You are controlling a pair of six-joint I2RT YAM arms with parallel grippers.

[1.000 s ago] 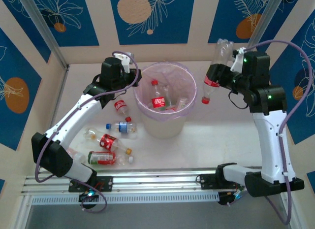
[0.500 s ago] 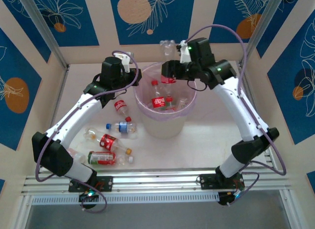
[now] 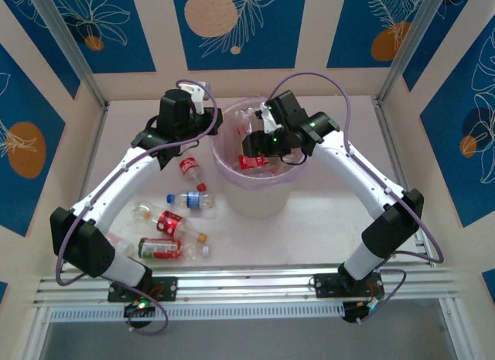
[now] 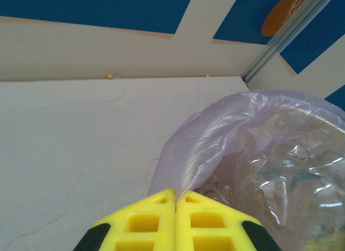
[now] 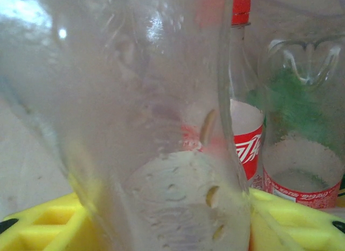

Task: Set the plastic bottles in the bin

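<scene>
Right fingers gripped a clear plastic bottle between them, its body taking up most of the right wrist view. In the overhead view the right arm arched from the lower right to hang over the mouth of the bin. Left fingers were pressed flat together at the bottom centre of the left wrist view. The edge of the liner rose right up to their tips, and whether they pinched it could not be told. A pale tabletop spread across the middle of the overhead frame. At its centre stood the white bin, the pinkish liner folded over its rim. The left arm ended against the upper left of that rim. Inside the bin, right of centre in the right wrist view, an upright bottle showed a red cap and a red and white label. Beside it, at the right edge, stood another clear bottle with a red band low down. On the tabletop left of the bin, a red-labelled bottle lay just beside the bin's wall, with a blue-labelled bottle below it. A cluster of bottles lay toward the lower left, near the left arm.
</scene>
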